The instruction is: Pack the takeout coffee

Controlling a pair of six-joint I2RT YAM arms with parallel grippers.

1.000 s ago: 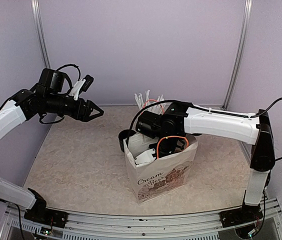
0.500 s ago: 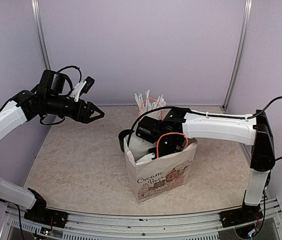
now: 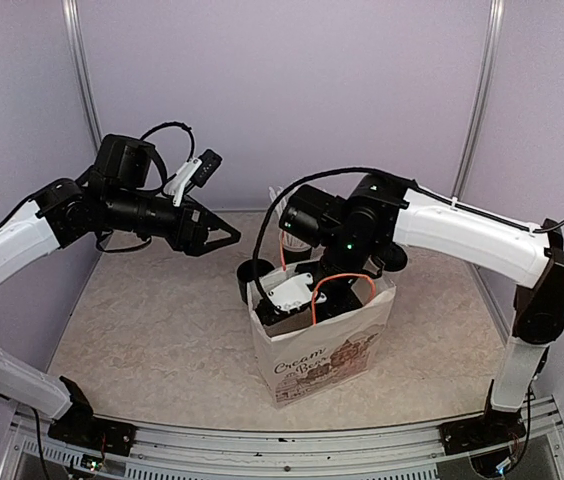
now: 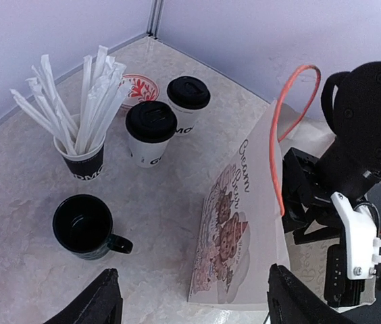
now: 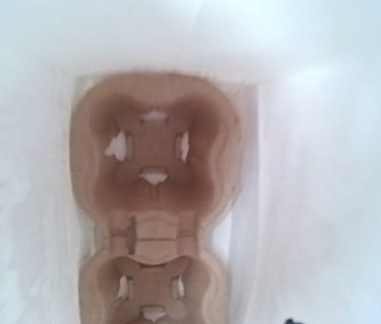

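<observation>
- On the beige speckled table (image 3: 152, 330), closed in by pale lilac walls (image 3: 282, 90) with metal corner posts (image 3: 474, 110), a printed paper bag (image 3: 327, 350) stands open.
- Near cup (image 4: 150, 138) and far cup (image 4: 188, 101), both with black lids, stand on the table outside the bag, just beside each other.
- Straw cup (image 4: 82, 162) and black mug (image 4: 86, 226) stand near them.
- Brown pulp carrier (image 5: 153, 175) lies on the bag floor.
- Left gripper (image 3: 224, 238) hovers left of the bag, jaws spread, holding nothing.
- Right gripper (image 3: 312, 300) is down in the bag mouth, jaws hidden, so I cannot tell its grip.
</observation>
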